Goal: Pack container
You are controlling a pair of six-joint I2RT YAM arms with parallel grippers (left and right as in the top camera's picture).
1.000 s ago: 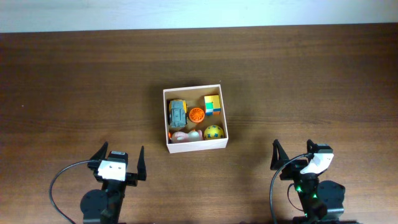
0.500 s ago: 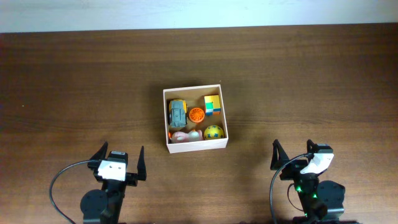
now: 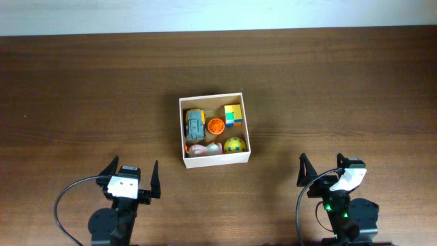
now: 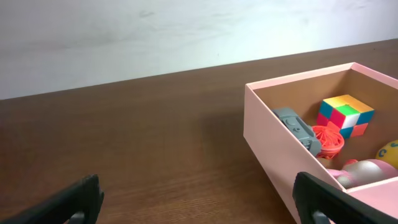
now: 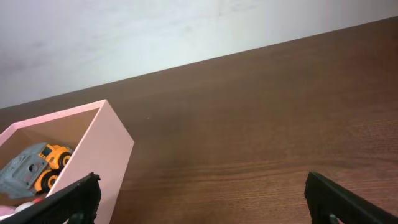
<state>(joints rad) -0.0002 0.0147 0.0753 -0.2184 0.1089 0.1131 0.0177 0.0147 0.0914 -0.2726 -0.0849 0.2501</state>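
I am guessing the packing is nearly done, because no toy is lying outside the box. So the best thing for both hands to be doing now is waiting well back and not bumping the box.

The left gripper (image 3: 133,167) is sitting near the front edge of the table (image 3: 82,82). Its two fingers are spreading wide apart, and it is holding and touching nothing. The right gripper (image 3: 321,167) is doing the same on the other side, wide open and empty.

Further out, between the two hands and well apart from both, the container (image 3: 217,160) is sitting in the middle of the table. Inside it a toy truck (image 3: 195,124) is lying by the left wall, with a bundle of orange cord (image 3: 216,126) beside it. A colour cube (image 3: 233,115) is sitting in the far right corner. A yellow ball (image 3: 234,145) and a pink toy (image 3: 203,148) are resting along the near wall.
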